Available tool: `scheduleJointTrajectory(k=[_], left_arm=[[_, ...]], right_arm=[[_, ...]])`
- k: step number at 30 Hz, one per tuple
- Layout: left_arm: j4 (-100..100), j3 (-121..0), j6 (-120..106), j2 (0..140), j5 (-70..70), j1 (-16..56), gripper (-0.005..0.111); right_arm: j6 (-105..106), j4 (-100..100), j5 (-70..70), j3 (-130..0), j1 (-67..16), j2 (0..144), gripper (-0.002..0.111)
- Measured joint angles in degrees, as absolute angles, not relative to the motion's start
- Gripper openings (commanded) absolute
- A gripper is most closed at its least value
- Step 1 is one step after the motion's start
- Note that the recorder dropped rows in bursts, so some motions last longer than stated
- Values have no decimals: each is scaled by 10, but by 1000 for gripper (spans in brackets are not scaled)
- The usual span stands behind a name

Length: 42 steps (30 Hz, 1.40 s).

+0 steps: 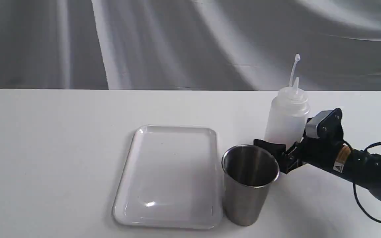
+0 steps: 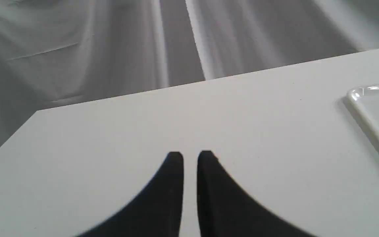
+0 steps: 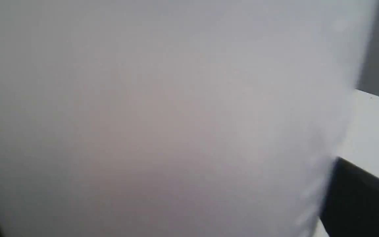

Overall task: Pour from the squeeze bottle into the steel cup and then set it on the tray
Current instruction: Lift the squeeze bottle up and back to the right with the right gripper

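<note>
Squeeze bottle (image 1: 287,119) stands upright toward the tabletop's right edge, just behind the steel cup (image 1: 250,183), between the right gripper's (image 1: 281,150) spread, unclamped jaws. Clamping hard could squirt liquid from the uncapped nozzle. A low swing could topple the cup beside the tray (image 1: 170,175).

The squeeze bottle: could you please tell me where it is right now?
In the exterior view, the squeeze bottle stands upright on the right of the table, behind and right of the steel cup, with the right gripper open around its base.
</note>
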<state>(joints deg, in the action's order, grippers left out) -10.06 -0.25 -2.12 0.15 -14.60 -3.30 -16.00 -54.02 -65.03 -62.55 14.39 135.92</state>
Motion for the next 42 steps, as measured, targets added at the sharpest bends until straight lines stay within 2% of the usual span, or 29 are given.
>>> scheduleJointTrajectory(k=[14, 18, 20, 22, 25, 27, 28, 30, 32, 42], left_arm=[[-101, -3, -21, 1, -146, -33, 8], [-101, -3, -21, 1, -146, -33, 8], [-101, -3, -21, 1, -146, -33, 8], [-101, -3, -21, 1, -146, -33, 8], [-101, -3, -21, 1, -146, -33, 8], [-101, -3, -21, 1, -146, -33, 8], [-101, -3, -21, 1, -146, -33, 8], [-101, -3, -21, 1, -146, -33, 8], [-101, -3, -21, 1, -146, -33, 8], [-101, -3, -21, 1, -146, -33, 8]], right_arm=[[-172, -545, -623, -657, 133, 1364, 105], [-173, -545, -623, -657, 133, 1364, 100], [-173, -545, -623, -657, 133, 1364, 94], [-173, -546, -623, -657, 133, 1364, 82], [-173, -546, -623, -657, 133, 1364, 60], [-173, -546, -623, -657, 133, 1364, 40], [-173, -546, -623, -657, 133, 1364, 34], [-173, -547, -623, -657, 133, 1364, 15], [-173, -549, -623, -657, 133, 1364, 2], [-196, -577, -627, -657, 152, 1308, 0]])
